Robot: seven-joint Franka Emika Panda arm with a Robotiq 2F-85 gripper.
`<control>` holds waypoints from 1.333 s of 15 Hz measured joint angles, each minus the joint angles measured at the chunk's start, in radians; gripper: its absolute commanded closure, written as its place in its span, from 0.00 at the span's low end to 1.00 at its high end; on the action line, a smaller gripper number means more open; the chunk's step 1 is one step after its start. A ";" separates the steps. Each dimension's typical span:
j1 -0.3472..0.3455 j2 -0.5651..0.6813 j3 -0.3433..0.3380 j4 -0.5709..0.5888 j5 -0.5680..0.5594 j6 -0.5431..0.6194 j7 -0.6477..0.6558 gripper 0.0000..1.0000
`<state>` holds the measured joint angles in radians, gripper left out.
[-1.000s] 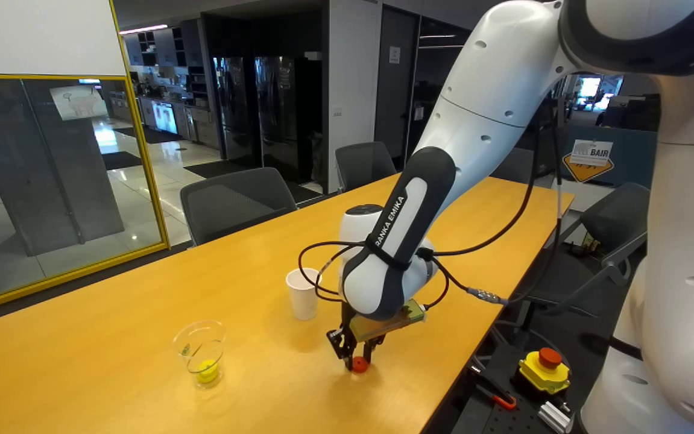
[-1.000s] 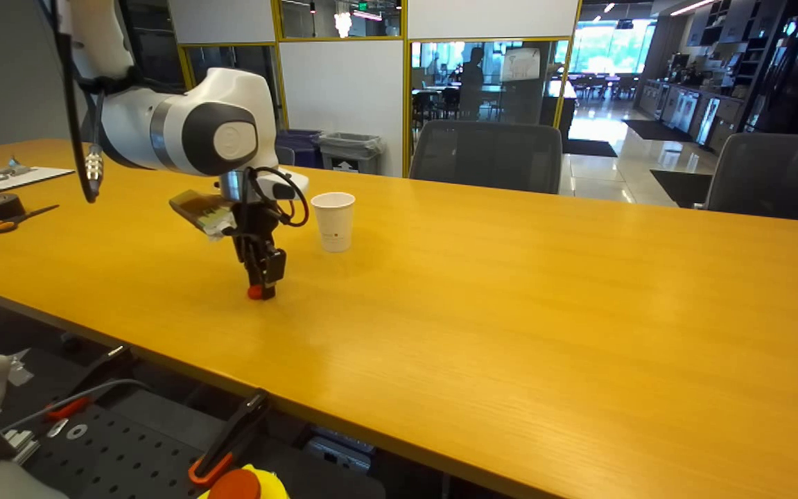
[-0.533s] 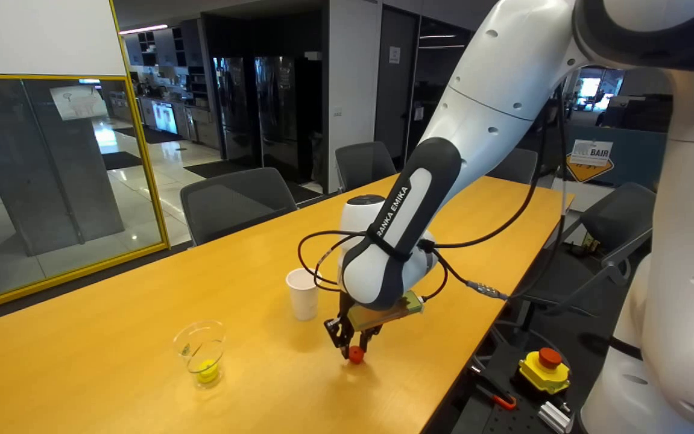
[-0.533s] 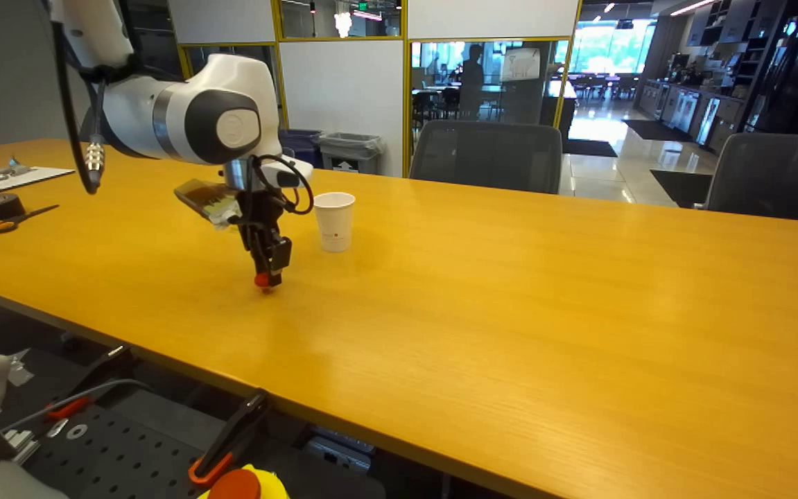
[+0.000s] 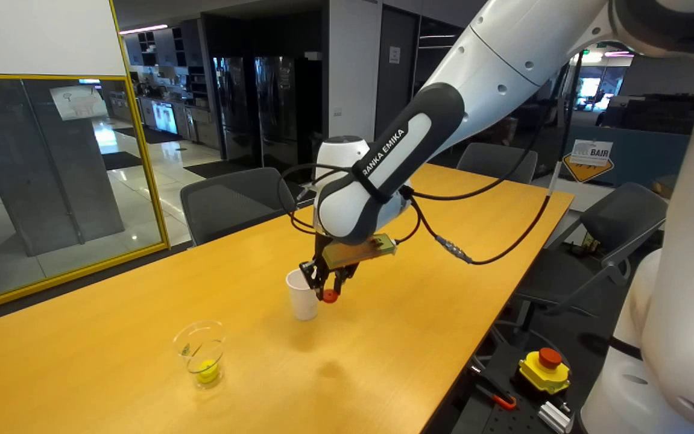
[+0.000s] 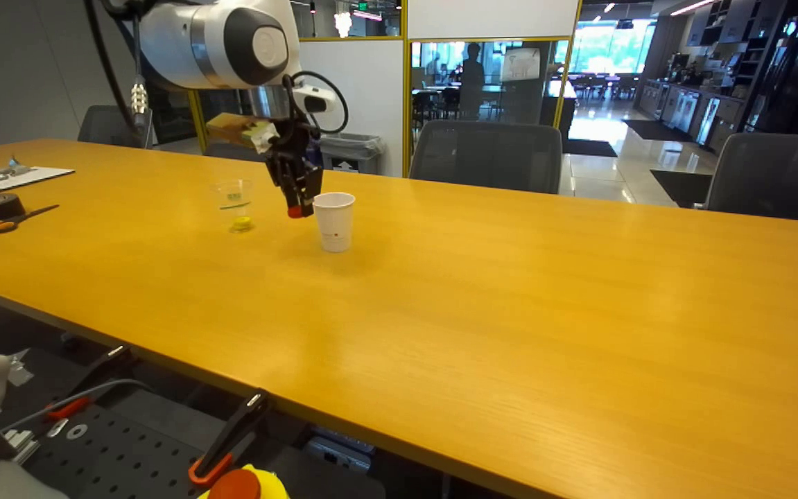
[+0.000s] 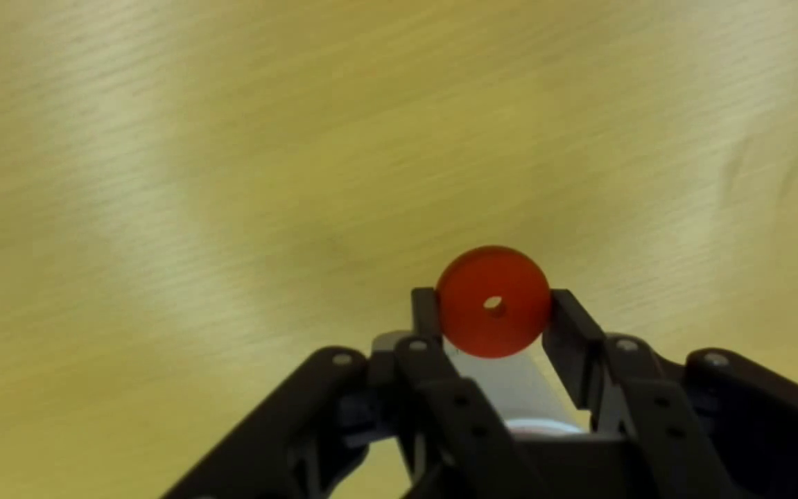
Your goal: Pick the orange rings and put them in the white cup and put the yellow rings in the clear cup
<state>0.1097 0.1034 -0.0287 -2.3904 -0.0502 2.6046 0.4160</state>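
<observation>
In an exterior view, the gripper (image 5: 329, 293) is closed as far as one orange ring (image 5: 330, 296) allows, holding it above the counter (image 5: 262, 386), near the white cup (image 5: 302, 304). A finger overlaps the cup's outline; contact not decidable. Cup contents not readable.

In an exterior view, the clear cup (image 6: 234, 190) stands apart from the white cup, yellow rings (image 6: 241, 224) at its bottom, count unclear. Orange ring hangs near the white cup's rim height, outside it.

Wrist view: fingertips (image 7: 426, 312) pinch the orange ring by opposite edges; flat face and small centre hole visible. Handling, judged: light, stiff, probably smooth plastic; may pivot or slip if pinched off-centre. Best hold is across the full diameter, as here. White cup looks light, likely paper, easily knocked; clear its rim before release.
</observation>
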 measured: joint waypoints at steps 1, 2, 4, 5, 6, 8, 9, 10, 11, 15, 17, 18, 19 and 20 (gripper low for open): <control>0.000 0.002 0.000 0.037 -0.008 -0.027 0.000 0.83; -0.001 0.007 0.000 0.071 -0.012 -0.050 -0.001 0.83; -0.002 0.025 0.000 0.134 -0.013 -0.087 -0.006 0.83; -0.004 0.039 0.000 0.163 -0.013 -0.100 -0.009 0.83; -0.005 0.057 0.000 0.191 -0.013 -0.112 -0.014 0.83; -0.010 0.097 0.000 0.238 -0.013 -0.126 -0.026 0.83; -0.012 0.119 0.000 0.260 -0.013 -0.130 -0.032 0.83; -0.015 0.140 0.000 0.280 -0.013 -0.135 -0.037 0.83; -0.017 0.162 0.000 0.300 -0.013 -0.141 -0.043 0.83; -0.027 0.231 0.000 0.370 -0.013 -0.163 -0.058 0.32; -0.030 0.253 0.000 0.396 -0.013 -0.176 -0.063 0.19; -0.031 0.259 0.000 0.407 -0.013 -0.184 -0.065 0.12; -0.031 0.261 0.000 0.413 -0.013 -0.189 -0.066 0.04; -0.031 0.261 0.000 0.418 -0.013 -0.194 -0.066 0.00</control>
<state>0.0786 0.3644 -0.0287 -1.9728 -0.0631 2.4106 0.3498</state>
